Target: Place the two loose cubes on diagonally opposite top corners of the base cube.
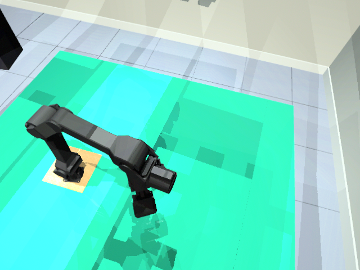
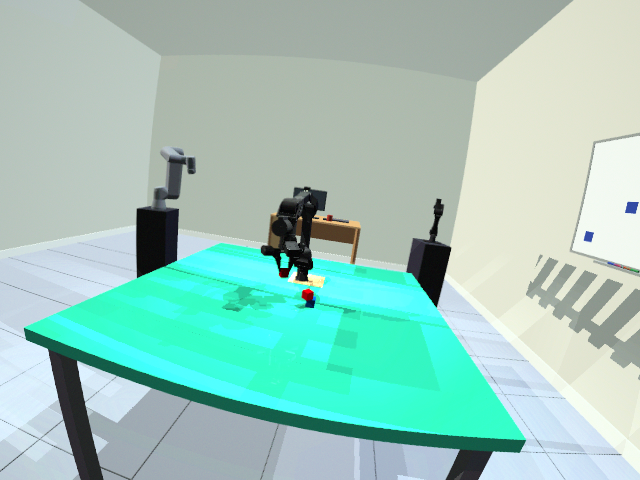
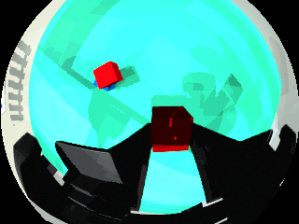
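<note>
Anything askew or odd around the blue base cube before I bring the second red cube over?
Nothing stands out. One red cube sits off-center on the blue base cube, as a corner placement should. Its exact levelness I cannot tell.

Whiteboard (image 2: 612, 191) with blue squares (image 2: 631, 207).

One loose cube (image 2: 308, 295) (image 3: 107, 75) sits on the base cube (image 2: 310, 303) (image 3: 106, 87), atop the table (image 1: 220, 185) (image 2: 289, 392) (image 3: 163, 61), before the arm (image 1: 87, 127) (image 2: 306, 232).
</note>
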`<state>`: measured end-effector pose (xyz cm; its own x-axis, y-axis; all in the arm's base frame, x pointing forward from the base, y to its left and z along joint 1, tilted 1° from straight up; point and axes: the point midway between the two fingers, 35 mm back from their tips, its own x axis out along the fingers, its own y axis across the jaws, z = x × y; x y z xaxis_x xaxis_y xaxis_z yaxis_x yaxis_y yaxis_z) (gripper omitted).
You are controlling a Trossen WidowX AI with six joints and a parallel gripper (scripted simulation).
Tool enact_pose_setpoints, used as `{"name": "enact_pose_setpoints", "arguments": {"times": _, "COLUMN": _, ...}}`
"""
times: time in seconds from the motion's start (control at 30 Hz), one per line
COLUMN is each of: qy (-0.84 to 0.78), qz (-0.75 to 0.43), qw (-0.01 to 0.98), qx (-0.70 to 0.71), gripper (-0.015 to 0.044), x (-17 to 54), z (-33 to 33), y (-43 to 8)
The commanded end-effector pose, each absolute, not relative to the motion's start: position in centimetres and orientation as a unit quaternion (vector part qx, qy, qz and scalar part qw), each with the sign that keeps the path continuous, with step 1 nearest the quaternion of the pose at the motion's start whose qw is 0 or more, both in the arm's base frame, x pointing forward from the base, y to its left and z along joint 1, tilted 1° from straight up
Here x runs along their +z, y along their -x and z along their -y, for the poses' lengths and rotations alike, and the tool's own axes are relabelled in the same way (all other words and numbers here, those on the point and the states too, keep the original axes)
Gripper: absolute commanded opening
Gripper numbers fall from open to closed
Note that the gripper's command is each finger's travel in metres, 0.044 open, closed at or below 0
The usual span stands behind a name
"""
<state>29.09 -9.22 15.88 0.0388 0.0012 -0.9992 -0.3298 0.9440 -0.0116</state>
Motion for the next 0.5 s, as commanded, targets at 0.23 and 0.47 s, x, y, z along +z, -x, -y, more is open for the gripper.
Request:
{"name": "enact_pose_setpoints", "arguments": {"times": 0.23, "qy": 0.012, "qz": -0.694, "qw": 0.720, "qx": 0.017, "gripper": 0.0105, "x": 15.7, "z": 6.1, "y": -29.7}}
{"name": "enact_pose_setpoints", "arguments": {"times": 0.47, "qy": -0.053, "qz": -0.694, "qw": 0.717, "qx": -0.045, "gripper": 0.0105, "x": 15.6, "z": 4.2, "y": -29.9}}
